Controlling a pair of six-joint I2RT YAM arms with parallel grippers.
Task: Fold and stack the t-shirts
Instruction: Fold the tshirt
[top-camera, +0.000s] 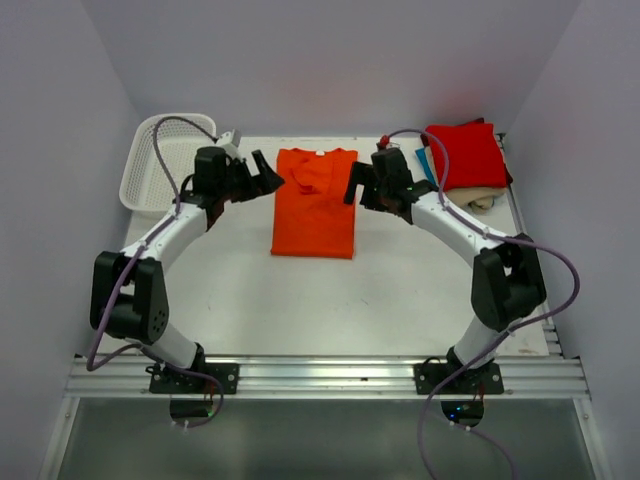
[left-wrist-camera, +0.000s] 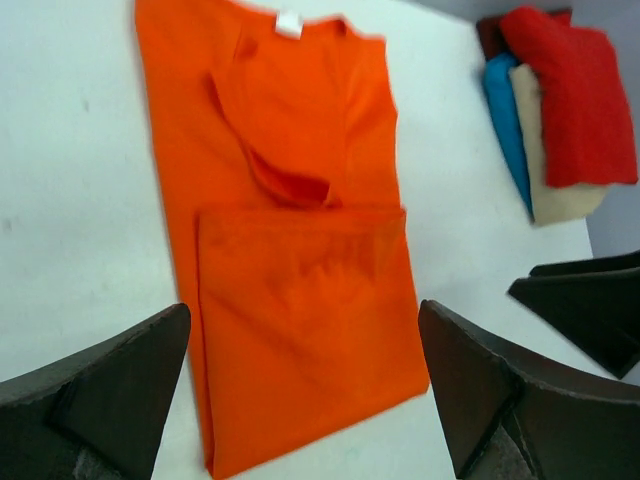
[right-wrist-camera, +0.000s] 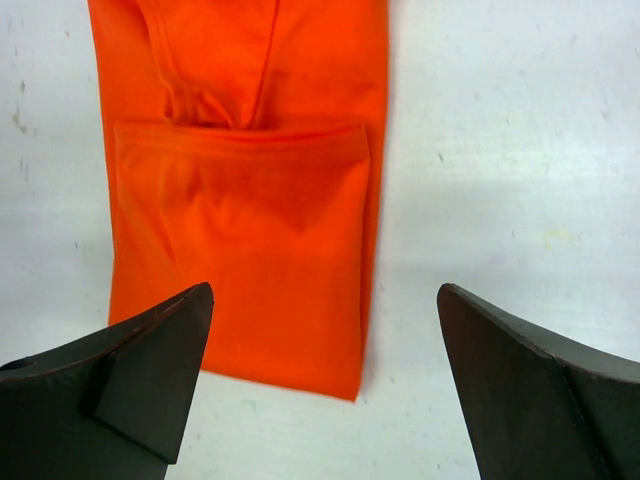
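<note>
Orange t-shirt (top-camera: 314, 205) lies flat on the counter (top-camera: 250, 290), mid-far, folded to a narrow strip, collar toward the far edge (hem end doubled up over the body). Left tool (top-camera: 268, 173) and right tool (top-camera: 360, 187) flank it, both spread wide, empty. Folded stack (top-camera: 467, 155), red on top, sits in the far-right corner.

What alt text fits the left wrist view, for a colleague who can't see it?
A partly folded orange t-shirt lies on the white table, its near end folded back over itself, framed between the open left gripper's two dark fingers. At upper right, a stack of folded shirts: red on top, beige and blue beneath.
</note>
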